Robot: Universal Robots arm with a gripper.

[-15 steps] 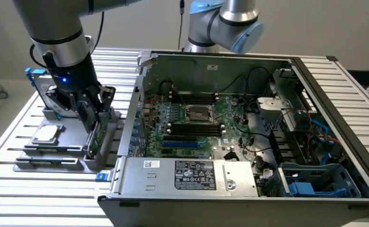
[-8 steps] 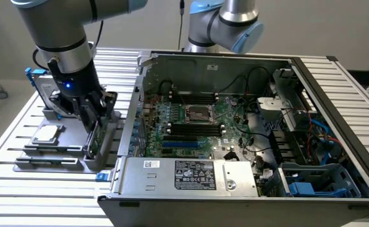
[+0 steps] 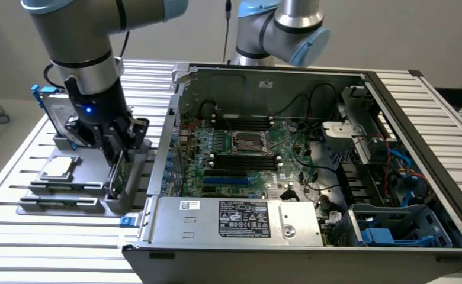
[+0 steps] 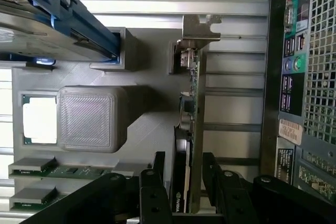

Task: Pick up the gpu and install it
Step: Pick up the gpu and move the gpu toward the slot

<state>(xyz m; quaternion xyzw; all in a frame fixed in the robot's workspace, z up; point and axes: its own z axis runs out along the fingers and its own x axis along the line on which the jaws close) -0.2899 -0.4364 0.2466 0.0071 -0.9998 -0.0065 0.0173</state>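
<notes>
gripper [image 4: 184, 164]: released, jaws spread, one finger on each side of the gpu, low over the grey holder
gpu [image 4: 192, 94]: standing on edge in a slot of the grey holder [image 4: 152, 124], at the holder's side facing the computer case [image 3: 294, 77]; silver bracket [image 4: 201, 28] at the end away from the gripper
hard drive [image 4: 47, 24]: blue-framed, propped in the holder, across it from the gpu
processor [image 4: 39, 120]: flat in a holder pocket, between hard drive and memory sticks [image 4: 52, 170]
</notes>
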